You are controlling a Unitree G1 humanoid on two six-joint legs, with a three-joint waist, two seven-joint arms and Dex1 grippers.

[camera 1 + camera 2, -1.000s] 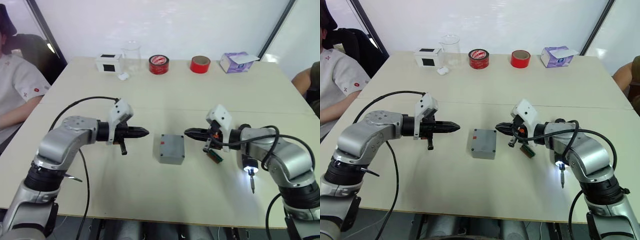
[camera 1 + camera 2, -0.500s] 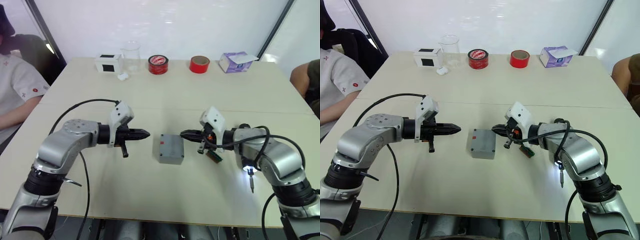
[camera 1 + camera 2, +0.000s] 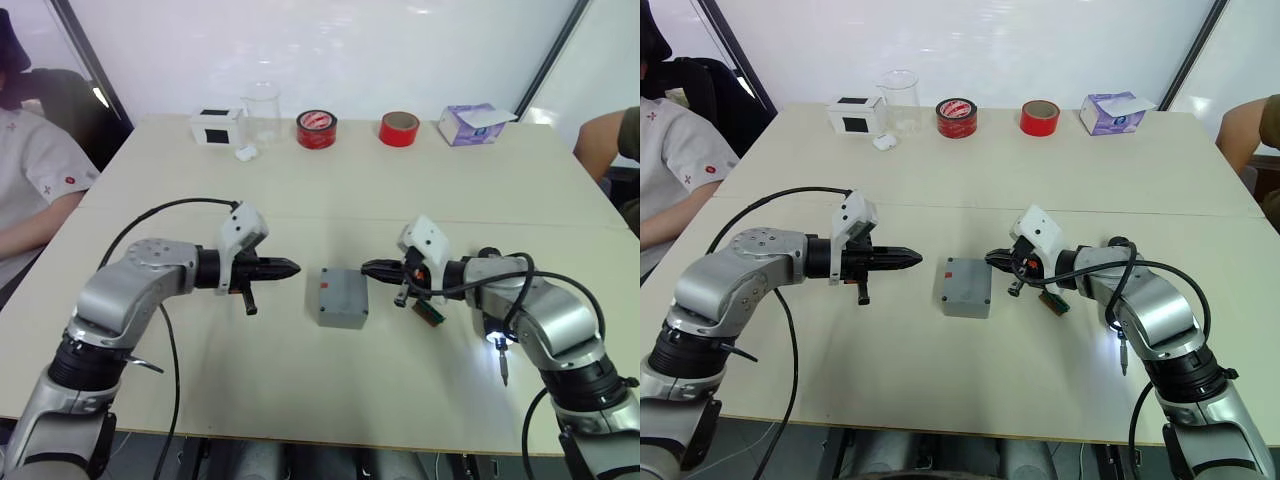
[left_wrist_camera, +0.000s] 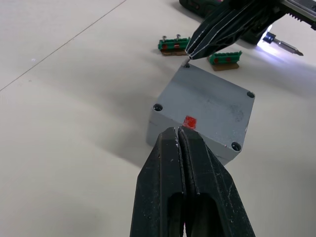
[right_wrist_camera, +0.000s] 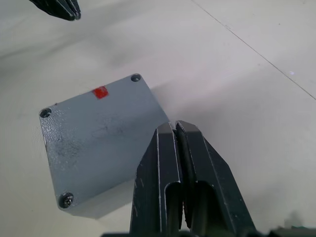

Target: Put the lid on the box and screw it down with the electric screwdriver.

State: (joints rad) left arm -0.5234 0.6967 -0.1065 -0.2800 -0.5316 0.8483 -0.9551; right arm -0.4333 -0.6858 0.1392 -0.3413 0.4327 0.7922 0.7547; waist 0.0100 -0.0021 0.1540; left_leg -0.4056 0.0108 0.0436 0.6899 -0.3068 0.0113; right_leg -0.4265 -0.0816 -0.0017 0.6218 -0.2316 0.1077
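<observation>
Clutter first: white box with black square (image 3: 217, 126), clear beaker (image 3: 262, 113), two red tape rolls (image 3: 317, 129) (image 3: 400, 128) and a purple tissue box (image 3: 470, 124) line the far edge of the table (image 3: 300, 390), well apart from the work area. Small white object (image 3: 246, 153) lies just in front of the beaker. Person in a white shirt (image 3: 30, 170) sits at the robot's left; another person's arm (image 3: 605, 140) shows at the far right edge, cut off.

Box (image 3: 342, 297) sits mid-table with the lid (image 4: 212, 106) already on top, red mark (image 4: 190, 121) facing up near the left-hand edge. Screws or holes visible at the corners; cannot tell whether any are tightened.

Left gripper (image 3: 288, 267) hangs just left of the box, fingers pressed together, apart from it. Right gripper (image 3: 372, 267) points at the box's far right corner, fingers pressed together, tip just beside the lid corner; contact unclear.

Electric screwdriver (image 3: 497, 345) lies on the table near the robot's right, mostly hidden under the right forearm, white light on at the tip, bit pointing toward the near edge. Green circuit boards (image 4: 224, 59) (image 4: 173, 45) lie just right of the box, one partly hidden behind the right gripper in the head views.
</observation>
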